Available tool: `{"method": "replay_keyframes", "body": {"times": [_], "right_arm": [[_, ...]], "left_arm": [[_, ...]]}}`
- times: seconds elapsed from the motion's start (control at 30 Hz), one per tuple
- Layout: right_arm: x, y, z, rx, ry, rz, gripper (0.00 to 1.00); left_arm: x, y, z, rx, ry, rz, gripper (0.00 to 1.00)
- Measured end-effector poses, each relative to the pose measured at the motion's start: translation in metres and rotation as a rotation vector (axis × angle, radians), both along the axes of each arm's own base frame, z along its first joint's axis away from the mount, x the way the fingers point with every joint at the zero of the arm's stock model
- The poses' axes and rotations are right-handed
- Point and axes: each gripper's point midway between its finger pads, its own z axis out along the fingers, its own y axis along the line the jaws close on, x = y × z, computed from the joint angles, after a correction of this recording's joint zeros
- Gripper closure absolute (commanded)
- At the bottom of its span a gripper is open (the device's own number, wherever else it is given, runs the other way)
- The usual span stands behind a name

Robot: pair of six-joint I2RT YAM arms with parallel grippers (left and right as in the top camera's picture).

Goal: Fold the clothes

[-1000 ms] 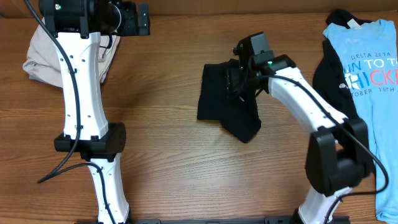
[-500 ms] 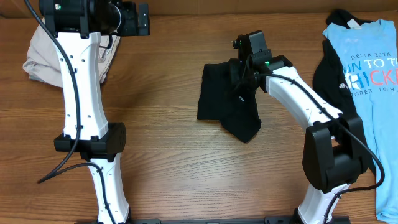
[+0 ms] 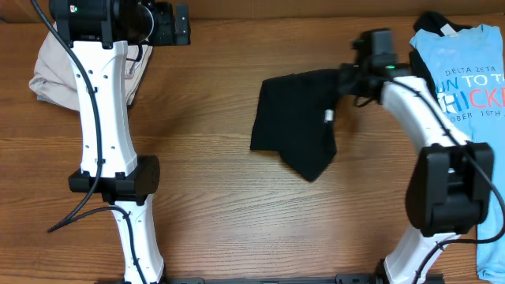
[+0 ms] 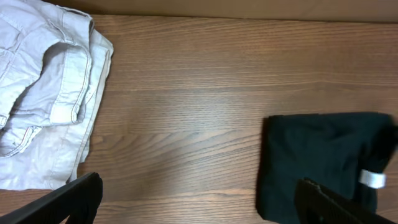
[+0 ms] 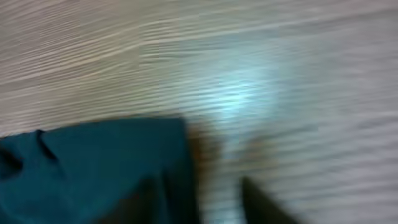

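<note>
A plain black garment [image 3: 293, 118] lies mid-table, its small white tag [image 3: 329, 116] showing near the right edge. My right gripper [image 3: 347, 79] hovers at that garment's top right corner. The right wrist view is blurred. In it the dark cloth [image 5: 93, 168] reaches in from the left and the right gripper [image 5: 202, 190] has its jaws apart, with bare wood between them. My left gripper [image 3: 170, 24] stays open at the far left, well away from the black garment [image 4: 323, 162]. A beige garment [image 3: 47, 75] lies under the left arm.
A light blue printed T-shirt [image 3: 465, 87] lies at the right edge on top of another black garment [image 3: 412, 87]. The beige garment [image 4: 43, 93] fills the upper left of the left wrist view. The white arm bases stand at the near edge.
My right gripper swept right and toward the far edge, drawing the black garment's upper right part out flat and uncovering the tag. Its jaws now stand apart. The left arm has not moved.
</note>
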Motion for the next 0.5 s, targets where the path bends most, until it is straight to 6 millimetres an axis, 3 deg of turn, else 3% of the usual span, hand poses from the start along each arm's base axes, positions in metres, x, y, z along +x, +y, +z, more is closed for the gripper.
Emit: {"method": "replay_keyframes", "body": {"times": [0.07, 0.17, 0.37, 0.5], "right_arm": [[-0.004, -0.018, -0.002, 0.019, 0.022, -0.031, 0.18], [-0.010, -0.025, -0.005, 0.051, 0.049, -0.027, 0.13], [-0.035, -0.007, -0.012, 0.143, 0.155, 0.045, 0.05], [-0.052, 0.001, -0.015, 0.191, 0.224, 0.067, 0.04]], "left_arm": [[0.000, 0.000, 0.000, 0.000, 0.000, 0.000, 0.00], [0.000, 0.000, 0.000, 0.000, 0.000, 0.000, 0.00], [-0.002, 0.000, -0.002, 0.000, 0.012, -0.001, 0.00], [-0.004, -0.012, -0.008, -0.031, 0.039, -0.056, 0.00]]}}
